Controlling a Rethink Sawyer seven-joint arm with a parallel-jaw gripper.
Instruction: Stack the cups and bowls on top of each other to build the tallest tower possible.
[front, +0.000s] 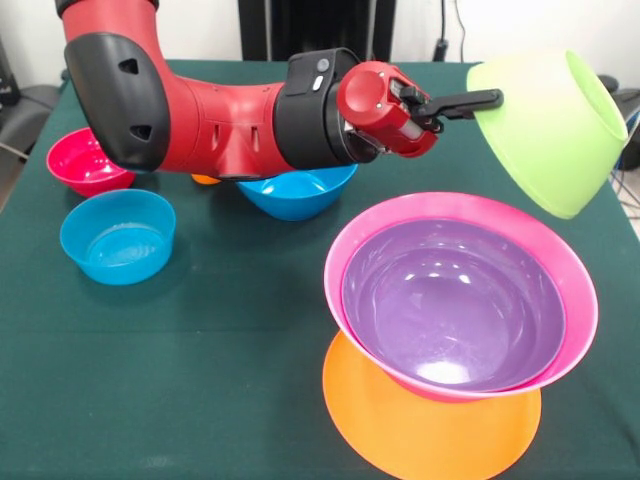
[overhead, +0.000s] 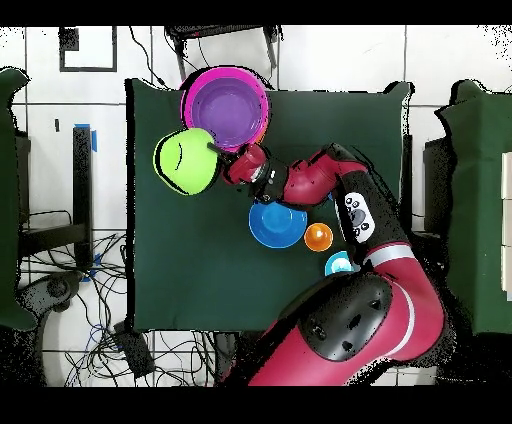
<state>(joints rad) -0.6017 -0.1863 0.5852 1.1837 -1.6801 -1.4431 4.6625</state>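
From my screens I see the arm (front: 210, 120) reaching sideways across the table (front: 230, 380), and its gripper (front: 478, 100) has its jaws pinched on the rim of the green bowl (front: 550, 130), holding it up in the air, tilted on its side with the opening turned down and toward the arm. From above, that green bowl (overhead: 186, 160) hangs just beside the tower (overhead: 226, 105), overlapping its edge but not set into it. The tower itself sits near the table's edge in the front view: a purple bowl (front: 452, 305) nested inside a pink bowl (front: 575, 290), both resting on the orange bowl (front: 420, 430), which lies flat as a base. Under the arm sits a large blue bowl (front: 296, 192). A small red bowl (front: 85, 163) and a small light blue bowl (front: 118, 236) stand close together, well apart from the tower. In the overhead view an orange cup (overhead: 318, 237) and a light blue cup (overhead: 338, 264) stand next to the blue bowl.
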